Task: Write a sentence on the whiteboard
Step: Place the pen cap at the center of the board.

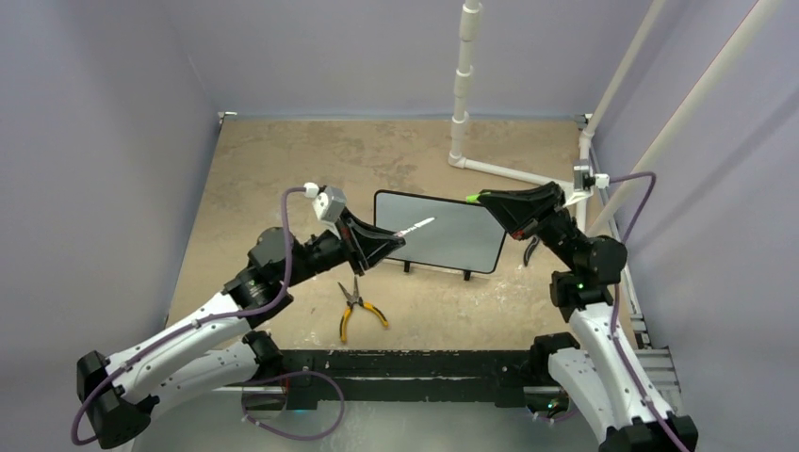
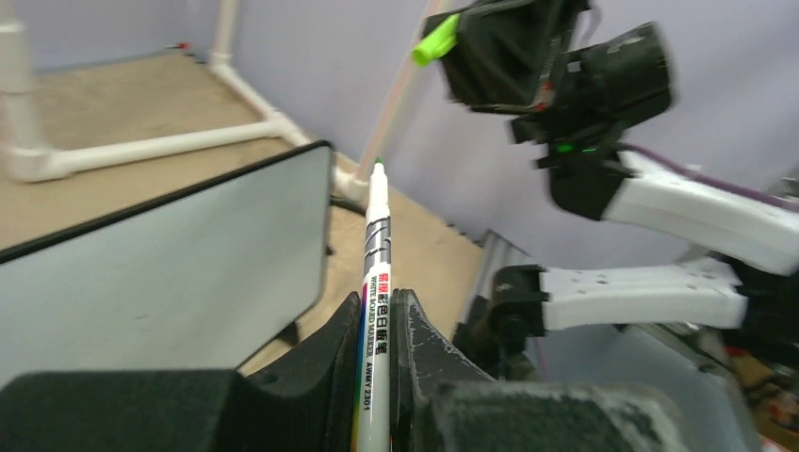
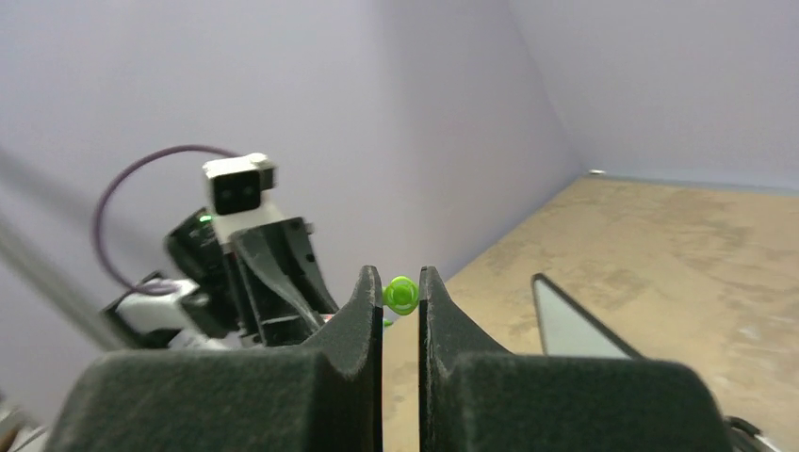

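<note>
Top external view, left to right: left gripper (image 1: 379,242) clamped on uncapped marker (image 1: 415,226), tip before the left part of whiteboard (image 1: 462,247), upright mid-table. Face apparently blank; all the writing left. Right gripper (image 1: 488,199) pinching green cap (image 1: 472,198) at its far right corner, possibly crowding. Pliers (image 1: 355,306) lying nearer, clear.

Tan, mottled table (image 1: 283,160), lilac walls (image 1: 94,141) on three sides; pliers (image 1: 356,306) with yellow-and-black handles lie flat left of middle near the near edge, nose toward the far edge, handles splayed; white pipe (image 1: 462,85) stands upright by the far edge, right of middle; black rail (image 1: 405,363) runs along the near edge.
</note>
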Motion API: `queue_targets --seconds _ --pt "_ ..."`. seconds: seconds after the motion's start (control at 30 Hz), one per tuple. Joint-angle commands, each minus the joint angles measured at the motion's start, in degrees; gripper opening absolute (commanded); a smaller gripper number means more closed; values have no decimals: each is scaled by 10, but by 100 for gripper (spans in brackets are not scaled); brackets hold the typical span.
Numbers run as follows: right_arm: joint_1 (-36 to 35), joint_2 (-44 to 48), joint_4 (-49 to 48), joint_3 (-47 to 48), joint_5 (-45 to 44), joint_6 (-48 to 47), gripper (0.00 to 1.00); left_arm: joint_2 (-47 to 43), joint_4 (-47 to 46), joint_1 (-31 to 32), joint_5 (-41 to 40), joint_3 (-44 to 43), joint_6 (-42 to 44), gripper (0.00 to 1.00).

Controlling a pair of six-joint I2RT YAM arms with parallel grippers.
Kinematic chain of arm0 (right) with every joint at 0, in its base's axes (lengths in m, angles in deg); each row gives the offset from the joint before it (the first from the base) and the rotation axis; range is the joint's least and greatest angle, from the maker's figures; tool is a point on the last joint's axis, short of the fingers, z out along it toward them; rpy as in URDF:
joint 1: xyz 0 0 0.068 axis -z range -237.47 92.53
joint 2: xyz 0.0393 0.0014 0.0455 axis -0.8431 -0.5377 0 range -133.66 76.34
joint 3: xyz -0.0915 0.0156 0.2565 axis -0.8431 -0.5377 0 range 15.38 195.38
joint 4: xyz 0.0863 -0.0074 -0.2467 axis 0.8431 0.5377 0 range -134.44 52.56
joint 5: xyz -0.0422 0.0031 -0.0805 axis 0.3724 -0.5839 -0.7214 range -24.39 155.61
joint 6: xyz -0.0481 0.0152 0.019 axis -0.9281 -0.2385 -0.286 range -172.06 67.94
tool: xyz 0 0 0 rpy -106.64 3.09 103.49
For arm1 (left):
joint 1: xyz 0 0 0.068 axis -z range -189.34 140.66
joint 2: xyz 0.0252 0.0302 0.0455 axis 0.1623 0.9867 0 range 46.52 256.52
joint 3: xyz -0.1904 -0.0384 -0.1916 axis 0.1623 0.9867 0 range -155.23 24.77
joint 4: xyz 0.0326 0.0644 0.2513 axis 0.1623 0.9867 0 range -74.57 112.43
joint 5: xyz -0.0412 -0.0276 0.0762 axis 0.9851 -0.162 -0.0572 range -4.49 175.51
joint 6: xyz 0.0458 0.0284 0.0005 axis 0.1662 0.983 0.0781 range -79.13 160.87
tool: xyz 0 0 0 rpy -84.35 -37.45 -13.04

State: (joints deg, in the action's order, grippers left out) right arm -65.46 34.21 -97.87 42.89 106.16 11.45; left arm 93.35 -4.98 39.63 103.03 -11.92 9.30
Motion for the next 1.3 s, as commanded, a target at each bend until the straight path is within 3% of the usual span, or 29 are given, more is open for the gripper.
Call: queue_targets --seconds 0.0,0.17,0.3,0.57,0.83,0.97,1.13,1.27 --pt "-11 43 361 107 -87 -236 0 -27 239 -4 -139 -97 124 0" --pt "-27 46 491 97 -86 -291 0 17 357 -5 -124 -198 203 0" --pt "-92 46 533 53 -140 -292 0 58 424 -5 -117 -255 218 0" --pt "-252 -40 519 -13 -285 -263 0 51 418 -5 -244 -212 208 0" --pt "-345 -160 447 -35 -392 -245 2 49 396 -5 -244 -178 205 0" --pt "-354 -189 421 -46 -398 -240 15 48 399 -5 -243 -171 204 0" --pt "-355 -186 424 -44 -391 -252 55 49 395 -5 -242 -160 200 0" --pt "-357 -152 449 -31 -385 -276 69 43 384 -5 -242 -154 193 0"
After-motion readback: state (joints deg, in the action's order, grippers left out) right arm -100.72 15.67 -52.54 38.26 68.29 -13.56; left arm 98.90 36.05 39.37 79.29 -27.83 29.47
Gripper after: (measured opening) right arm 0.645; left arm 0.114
